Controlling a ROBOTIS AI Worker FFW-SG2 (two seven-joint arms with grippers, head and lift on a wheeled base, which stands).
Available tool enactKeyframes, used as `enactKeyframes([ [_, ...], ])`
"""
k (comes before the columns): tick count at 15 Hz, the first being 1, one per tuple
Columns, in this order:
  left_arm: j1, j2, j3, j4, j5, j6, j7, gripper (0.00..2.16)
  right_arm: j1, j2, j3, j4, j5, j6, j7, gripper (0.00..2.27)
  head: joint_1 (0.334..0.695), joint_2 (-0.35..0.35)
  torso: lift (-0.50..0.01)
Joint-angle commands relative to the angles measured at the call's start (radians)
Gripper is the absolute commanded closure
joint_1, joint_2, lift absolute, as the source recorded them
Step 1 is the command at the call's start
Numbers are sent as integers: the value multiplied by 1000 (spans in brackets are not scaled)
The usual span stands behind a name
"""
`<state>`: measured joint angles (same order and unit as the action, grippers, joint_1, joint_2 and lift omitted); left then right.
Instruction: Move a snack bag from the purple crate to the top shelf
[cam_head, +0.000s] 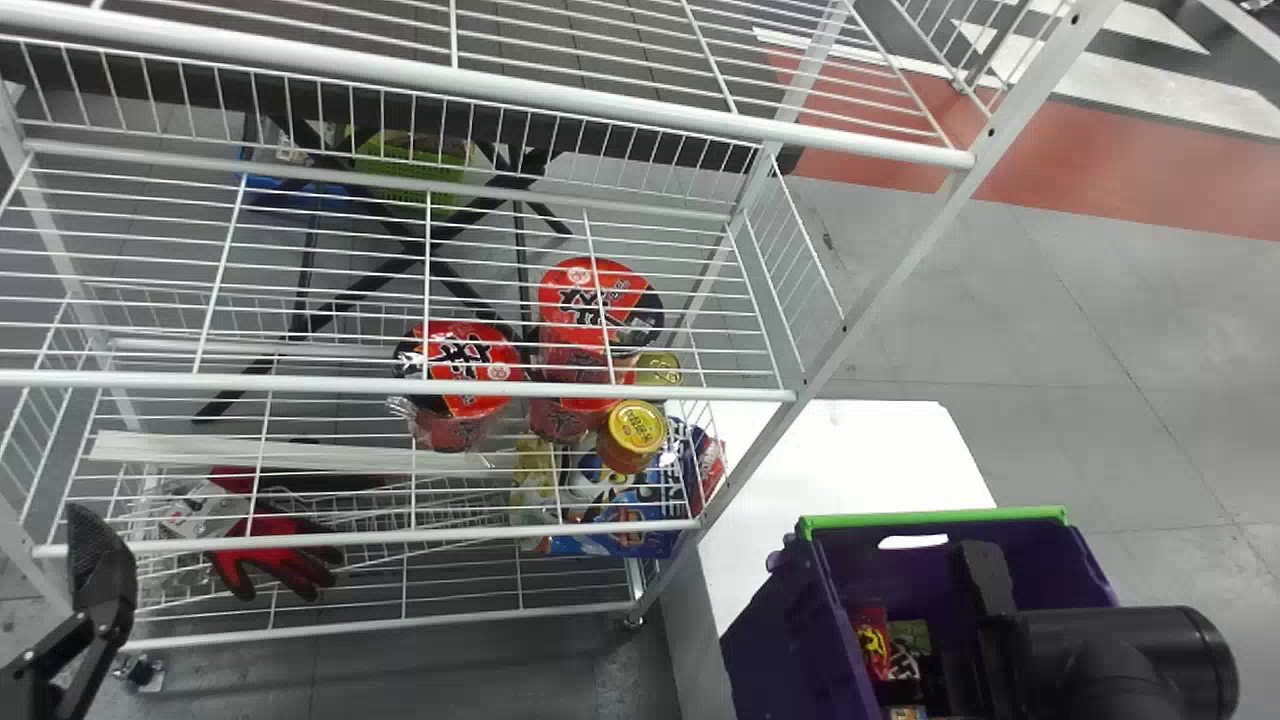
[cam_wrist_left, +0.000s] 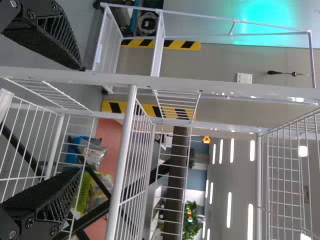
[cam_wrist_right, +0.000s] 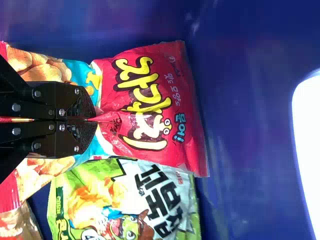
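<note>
My right gripper reaches down into the purple crate, which has a green rim. In the right wrist view, that gripper is shut on the red and blue snack bag, pinching a fold near its middle. A green and white bag lies beside it in the crate. The top shelf crosses the head view's upper part as white wire. My left gripper is at the far left, in front of the rack; in the left wrist view this gripper stands open, holding nothing.
Red noodle cups, a yellow-lidded jar and blue packages sit on lower shelves. A red glove lies at lower left. The rack's slanting post stands between the shelves and the white table under the crate.
</note>
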<state>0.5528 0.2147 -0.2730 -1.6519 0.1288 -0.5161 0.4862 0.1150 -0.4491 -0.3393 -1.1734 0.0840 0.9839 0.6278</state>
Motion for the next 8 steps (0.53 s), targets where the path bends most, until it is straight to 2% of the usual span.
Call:
enactKeyframes([
  [1,1,0,0,1,0,0,0,80,5,1,0,1,5,-21,1,1750,695,-350,-332],
  [8,-2,0,0,1,2,0,0,80,8,1,-1,1,-1,-30,3,1750,695,-350,-303],
])
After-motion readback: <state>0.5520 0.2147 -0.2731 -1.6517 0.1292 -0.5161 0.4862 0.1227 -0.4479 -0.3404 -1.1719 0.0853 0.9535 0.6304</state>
